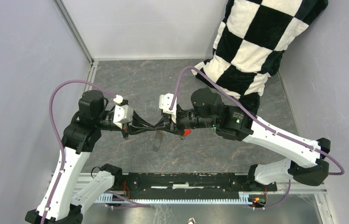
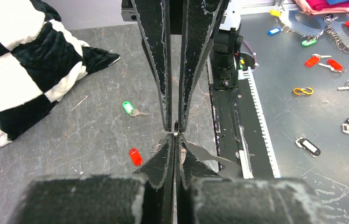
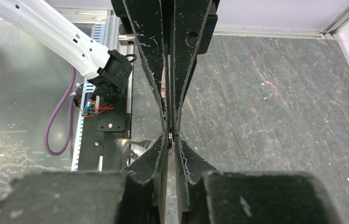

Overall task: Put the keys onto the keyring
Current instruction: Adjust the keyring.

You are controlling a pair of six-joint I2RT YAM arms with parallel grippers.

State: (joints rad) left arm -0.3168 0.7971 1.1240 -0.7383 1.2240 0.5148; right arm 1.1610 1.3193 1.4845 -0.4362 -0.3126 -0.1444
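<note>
Both grippers meet fingertip to fingertip above the middle of the table. My left gripper (image 2: 175,138) is shut on the small ring of the keyring (image 1: 157,140), whose grey oval loop (image 2: 212,161) hangs below. My right gripper (image 3: 170,136) comes from the opposite side, and its tips are closed on the same small ring (image 3: 170,135). The red key (image 2: 136,157) shows just beside the fingertips, under the right gripper (image 1: 163,125) in the top view. I cannot tell whether it hangs from the ring. The green key (image 2: 127,107) lies on the table beyond.
A black-and-white checkered cloth (image 1: 252,42) is bunched at the back right. A black rail (image 1: 191,179) runs along the near edge. Several spare keys and tags (image 2: 331,63) lie on the metal surface past the rail. Walls close in the left, back and right sides.
</note>
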